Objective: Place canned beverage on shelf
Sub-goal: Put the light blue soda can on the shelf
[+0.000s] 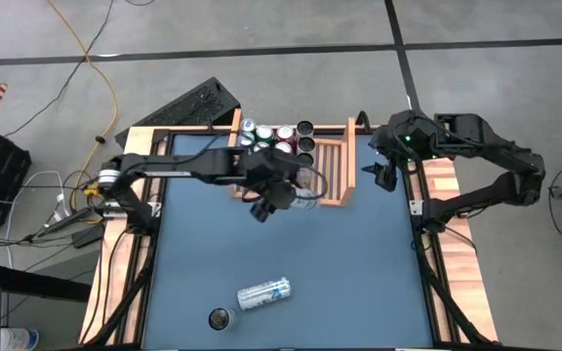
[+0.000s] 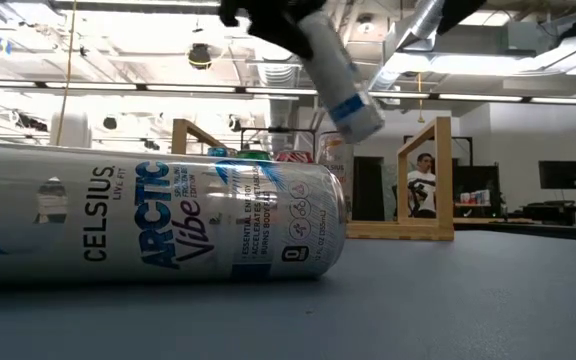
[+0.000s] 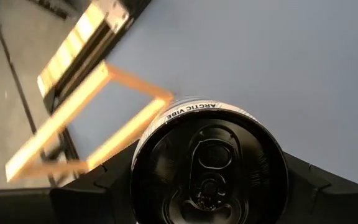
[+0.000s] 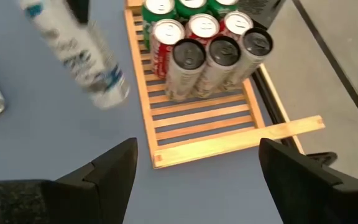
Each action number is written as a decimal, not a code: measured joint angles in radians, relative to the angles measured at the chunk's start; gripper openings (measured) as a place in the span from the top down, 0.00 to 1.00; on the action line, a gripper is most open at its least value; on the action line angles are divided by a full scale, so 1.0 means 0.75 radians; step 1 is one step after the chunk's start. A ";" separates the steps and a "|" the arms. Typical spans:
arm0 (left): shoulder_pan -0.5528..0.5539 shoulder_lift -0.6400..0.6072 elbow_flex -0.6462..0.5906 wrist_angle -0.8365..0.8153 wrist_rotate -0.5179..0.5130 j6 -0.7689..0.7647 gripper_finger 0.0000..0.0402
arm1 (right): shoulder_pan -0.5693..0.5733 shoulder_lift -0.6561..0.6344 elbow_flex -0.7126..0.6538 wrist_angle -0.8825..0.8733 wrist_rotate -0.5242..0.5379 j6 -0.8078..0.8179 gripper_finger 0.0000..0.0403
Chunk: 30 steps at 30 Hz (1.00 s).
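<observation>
Item: tall slim silver-and-blue beverage can (image 2: 336, 72), dark-topped, marked "ARCTIC VIBE" on its rim. It is held off the table by the left gripper (image 1: 273, 195), whose two dark fingers (image 3: 98, 186) are clamped against its sides near the top end. The can is carried tilted, its lower end slanted toward the rack, and is seen in the air just beside the rack's front edge.

Item: light-brown wooden shelf (image 4: 211, 127), with slatted base and raised open-frame sides, placed at the far middle of the blue table (image 1: 359, 273). Its left and middle part is filled with upright cans (image 4: 207, 46): silver-and-blue ones at the left, then green ones, red ones next, black-topped silver ones rightmost. The slats at the right end are left bare.

Item: right gripper (image 1: 382, 174), hung above the table near the shelf's right side. Its fingers (image 4: 110, 171) are spread wide, and nothing is held between them.

Item: second silver-and-blue can (image 1: 263, 293), printed "CELSIUS ARCTIC Vibe", laid on its side on the near part of the table, well apart from the shelf.

Item: third can (image 1: 221, 318), dark-topped, stood upright just beside the lying one.

Item: a person (image 2: 423, 188), seen in the room beyond the table.
</observation>
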 joint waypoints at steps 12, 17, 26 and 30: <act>0.141 0.376 0.515 -0.220 0.051 0.208 0.40 | -0.022 0.002 0.000 0.003 -0.003 0.061 0.20; 0.161 0.492 0.600 -0.269 0.068 0.399 0.40 | -0.022 0.007 0.000 0.007 -0.003 0.082 0.20; 0.165 0.566 0.600 -0.299 0.065 0.612 0.40 | -0.022 0.007 0.000 0.007 -0.001 0.107 0.20; 0.170 0.605 0.596 -0.353 0.068 0.648 0.40 | -0.022 0.007 0.000 0.008 -0.001 0.107 0.20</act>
